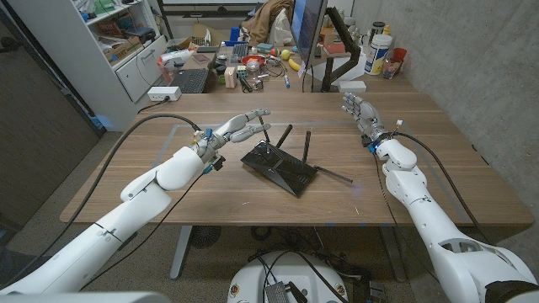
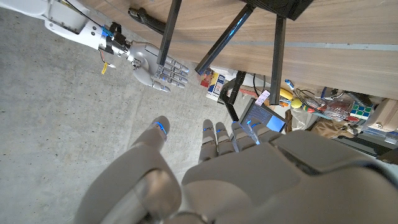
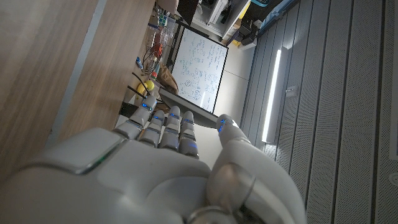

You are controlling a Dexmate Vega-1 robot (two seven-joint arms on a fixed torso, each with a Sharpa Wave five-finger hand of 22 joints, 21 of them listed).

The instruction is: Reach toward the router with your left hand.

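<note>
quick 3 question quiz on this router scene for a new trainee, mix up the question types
1. True or false: the left hand is gripping the router.
2. Multiple choice: where does the router sit on the table?
A. at the far right corner
B. near the middle, between the two arms
C. at the near left edge
3. Fill in: the right hand holds ____.

Key
1. False: its fingers are spread above the router's left antenna, holding nothing.
2. B
3. Nothing: it is raised over the far right part of the table, well away from the router.
</note>
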